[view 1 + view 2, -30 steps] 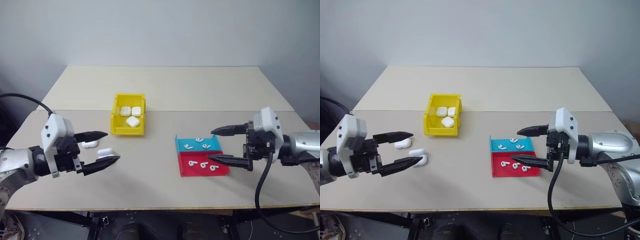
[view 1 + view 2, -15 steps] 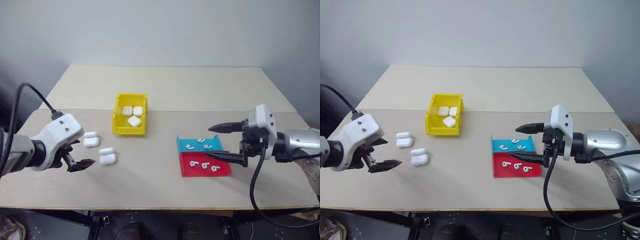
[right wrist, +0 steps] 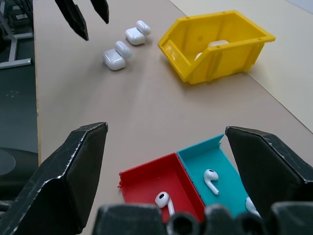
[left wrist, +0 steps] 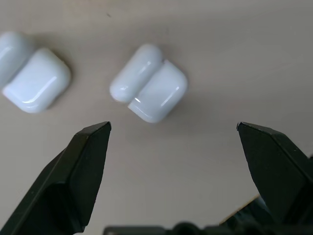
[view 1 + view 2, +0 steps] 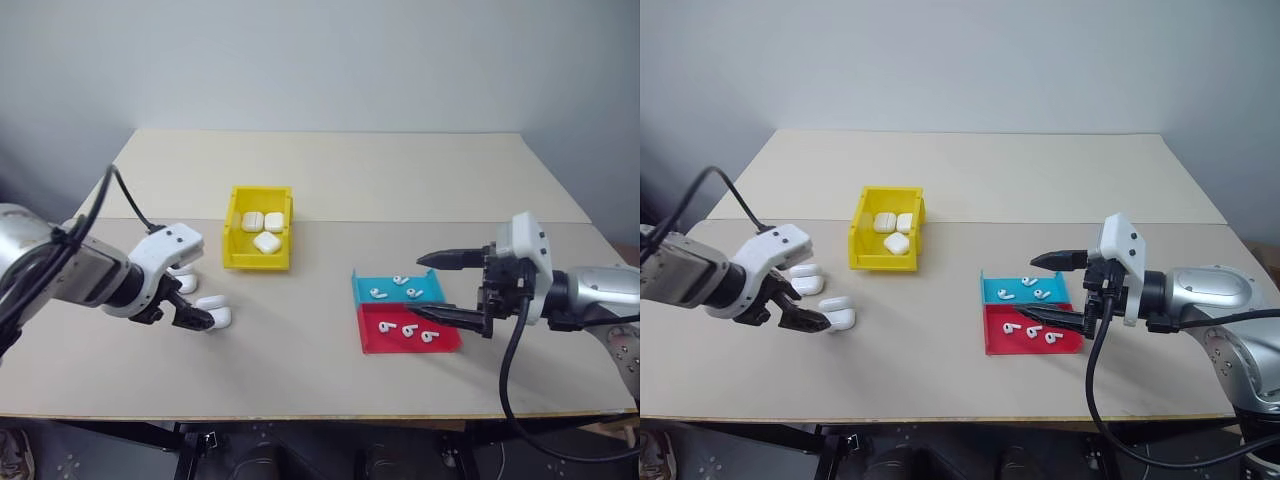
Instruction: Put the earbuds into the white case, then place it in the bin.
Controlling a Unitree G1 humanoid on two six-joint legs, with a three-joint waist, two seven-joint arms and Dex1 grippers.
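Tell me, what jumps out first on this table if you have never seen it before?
The bright yellow plastic bin near the table's middle stands out, holding three glossy white rounded cases. To the robot's right lie a flat teal tray and a flat red tray, side by side, each dotted with tiny white earbuds, with the open right gripper over them. On the left, the open left gripper points down beside two open white flip-lid cases on the beige table.
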